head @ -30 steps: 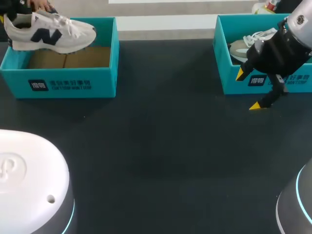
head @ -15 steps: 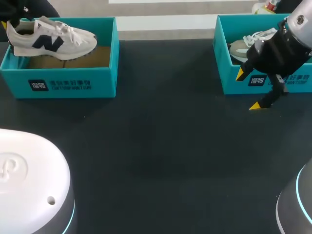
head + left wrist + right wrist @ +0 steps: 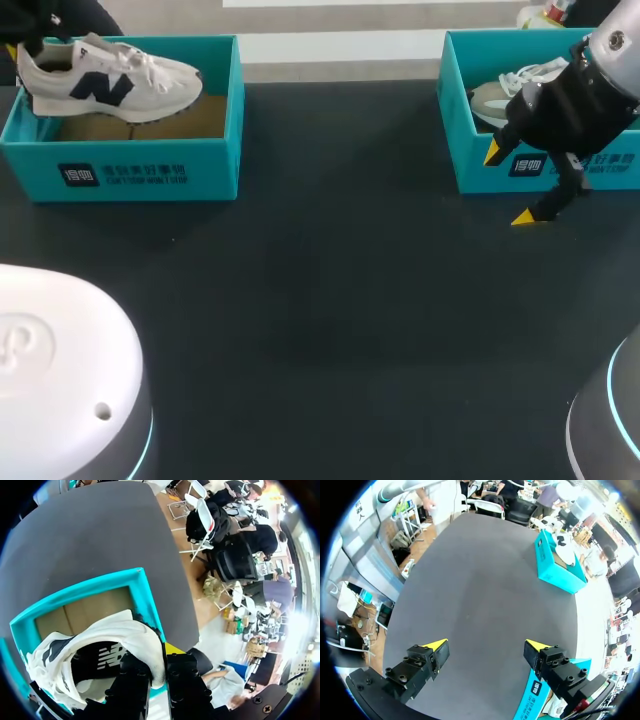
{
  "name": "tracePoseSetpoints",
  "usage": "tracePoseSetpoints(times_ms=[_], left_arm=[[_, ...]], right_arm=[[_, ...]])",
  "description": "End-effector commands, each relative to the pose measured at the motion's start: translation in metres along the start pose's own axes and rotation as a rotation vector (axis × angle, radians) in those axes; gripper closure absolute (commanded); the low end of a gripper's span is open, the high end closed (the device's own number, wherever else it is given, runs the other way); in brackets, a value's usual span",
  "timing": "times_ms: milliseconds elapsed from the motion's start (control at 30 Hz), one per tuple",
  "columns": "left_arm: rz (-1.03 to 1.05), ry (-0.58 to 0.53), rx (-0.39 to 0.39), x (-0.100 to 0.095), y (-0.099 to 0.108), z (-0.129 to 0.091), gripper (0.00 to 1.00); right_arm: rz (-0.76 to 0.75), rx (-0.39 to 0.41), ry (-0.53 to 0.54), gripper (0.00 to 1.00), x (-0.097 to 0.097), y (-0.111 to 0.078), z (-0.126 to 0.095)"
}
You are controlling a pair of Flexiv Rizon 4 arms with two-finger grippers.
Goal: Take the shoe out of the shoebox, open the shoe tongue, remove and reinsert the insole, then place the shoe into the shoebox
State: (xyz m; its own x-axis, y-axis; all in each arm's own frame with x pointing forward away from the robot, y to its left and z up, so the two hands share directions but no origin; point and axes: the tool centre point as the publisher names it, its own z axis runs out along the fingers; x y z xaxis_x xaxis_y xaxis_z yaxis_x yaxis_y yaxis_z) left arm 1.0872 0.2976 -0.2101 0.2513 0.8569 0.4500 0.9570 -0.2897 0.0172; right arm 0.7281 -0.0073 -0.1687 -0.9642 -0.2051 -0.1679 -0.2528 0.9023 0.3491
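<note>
Left gripper (image 3: pixel 160 656): narrow, both fingers pinching the heel collar of the shoe (image 3: pixel 100 645), one finger inside the opening and one outside.
Shoe, place: hangs from the left gripper over the left box (image 3: pixel 150 172), at the far left corner of the table (image 3: pixel 330 300); its sole is well above the box's brown floor, not touching it.
Shoe, long axis: runs along the box's long side, heel at the box's outer end under the jaws, toe pointing toward the middle of the table.
Shoe to jaws: the body of the shoe stretches out ahead of and below the fingers, so the toe end is unsupported and may droop.
Deciding relation: shoe and box are lined up lengthwise, so the coming move looks like a straight rise or a straight drop with no turning. Which of the two it is cannot be judged from this moment.
Right gripper (image 3: pixel 510 185): wide open, holding nothing, hovering above the table just in front of the right box (image 3: pixel 462 150).
Right box contents: a second shoe (image 3: pixel 500 92), lying inside.
Nearer arm: the left arm has the shoe; the right gripper is well apart from it, across the table.
Risk: a toe that sags could catch the box's near wall.
</note>
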Motion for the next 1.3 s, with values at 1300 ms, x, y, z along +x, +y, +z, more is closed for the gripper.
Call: tracePoseSetpoints(times_ms=[1300], left_arm=[[0.044,-0.03,0.021,-0.045,-0.033,0.059,1.0]], right_arm=[[0.0,0.002,0.002,0.0,-0.001,0.0,0.001]])
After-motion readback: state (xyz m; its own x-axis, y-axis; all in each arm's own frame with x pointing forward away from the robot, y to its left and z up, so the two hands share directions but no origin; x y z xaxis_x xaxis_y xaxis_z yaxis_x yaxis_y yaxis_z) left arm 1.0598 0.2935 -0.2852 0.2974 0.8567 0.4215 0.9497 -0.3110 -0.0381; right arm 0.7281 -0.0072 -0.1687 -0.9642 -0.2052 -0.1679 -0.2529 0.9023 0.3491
